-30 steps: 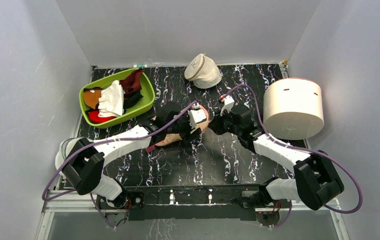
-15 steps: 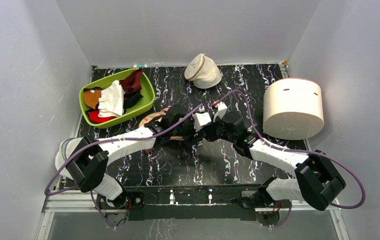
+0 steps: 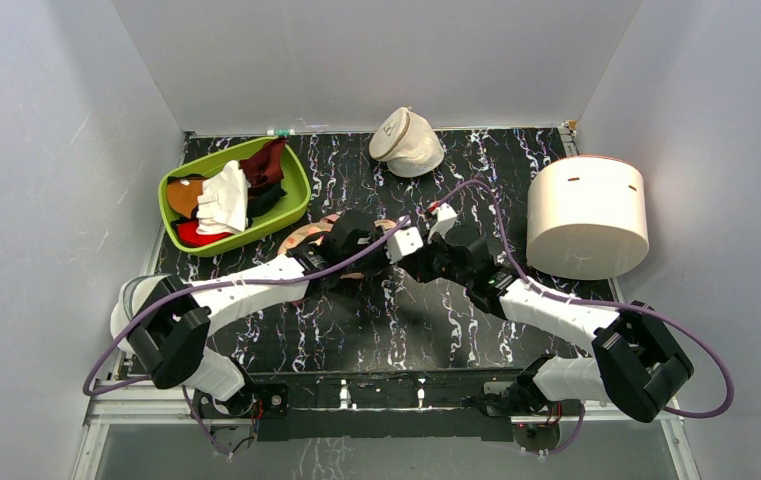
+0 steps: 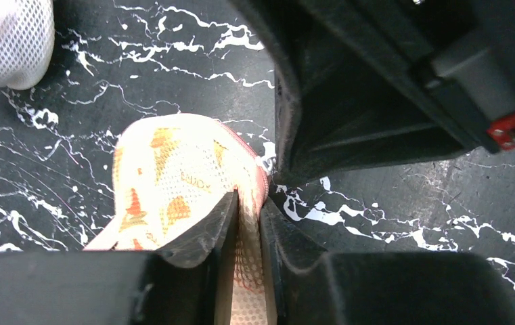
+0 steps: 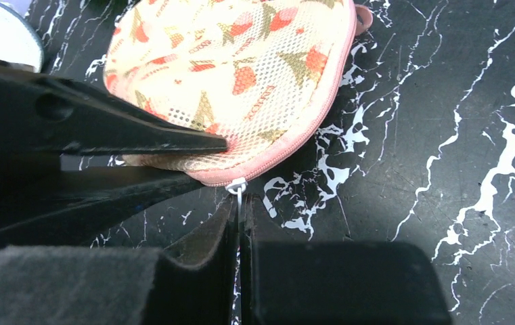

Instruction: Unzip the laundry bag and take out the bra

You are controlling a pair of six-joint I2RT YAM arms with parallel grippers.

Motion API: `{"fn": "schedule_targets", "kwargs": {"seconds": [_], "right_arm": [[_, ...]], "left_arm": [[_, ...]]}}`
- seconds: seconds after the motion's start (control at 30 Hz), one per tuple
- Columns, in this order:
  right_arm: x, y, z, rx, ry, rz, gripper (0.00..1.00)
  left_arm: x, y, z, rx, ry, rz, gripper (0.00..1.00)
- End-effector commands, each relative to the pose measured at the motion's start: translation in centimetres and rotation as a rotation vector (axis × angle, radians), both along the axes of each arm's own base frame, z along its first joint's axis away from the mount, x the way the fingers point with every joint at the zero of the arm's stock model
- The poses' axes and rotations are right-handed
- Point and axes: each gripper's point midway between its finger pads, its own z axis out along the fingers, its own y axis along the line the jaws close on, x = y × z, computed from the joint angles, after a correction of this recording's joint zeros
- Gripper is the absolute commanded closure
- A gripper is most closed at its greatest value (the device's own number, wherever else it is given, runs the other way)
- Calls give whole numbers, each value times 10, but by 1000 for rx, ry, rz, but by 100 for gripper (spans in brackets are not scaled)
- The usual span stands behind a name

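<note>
Left claw [image 4: 248, 220] pinches the laundry bag [image 4: 173, 169] by its rim, mesh fabric squeezed in its grip. Right claw [image 5: 239, 210] is clamped tight on the zip pull [image 5: 236, 185] at the bag's edge. Bag lies in the middle of the worktop [image 3: 406, 320].

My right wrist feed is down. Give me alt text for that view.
The right gripper is shut on the silver zipper pull at the near edge of the peach laundry bag, which lies on the black marbled table. From the left, the left gripper pinches the bag's edge beside the pull.
</note>
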Motion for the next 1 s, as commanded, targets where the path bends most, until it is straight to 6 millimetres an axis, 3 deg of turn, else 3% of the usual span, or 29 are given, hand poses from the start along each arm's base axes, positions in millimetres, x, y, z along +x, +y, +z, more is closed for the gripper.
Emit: {"fn": "schedule_targets", "kwargs": {"seconds": [0.0,0.27,0.33,0.47,0.53,0.57,0.63,0.7,0.8,0.97], "right_arm": [[20,-9,22,-40,-79,-79,100],[52,-52,14,-114,-78,-177,100],[62,-66,8,-90,-57,-188,100],[75,-88,-17,-199,-29,-222,100],[71,-85,-13,-200,-38,-193,100],[68,-82,-6,-180,-53,-173,100],[62,-78,8,-140,-89,-151,100],[56,-76,18,-118,-109,-138,100],[47,-69,22,-84,-101,-106,100],[30,-47,16,-39,-62,-30,100]], "left_arm": [[-9,1,26,-16,-68,-59,87],[-40,-12,24,-23,-64,-209,95],[-45,-14,32,-45,-78,-228,95],[-46,-15,27,-25,-69,-227,95],[-40,-11,27,-8,-85,-191,95],[-36,-9,17,23,-78,-171,94],[-28,-7,12,54,-80,-128,85],[-24,-8,12,57,-69,-103,70],[-29,-11,15,26,-52,-115,49],[-37,-20,25,-54,-35,-136,38]]}}
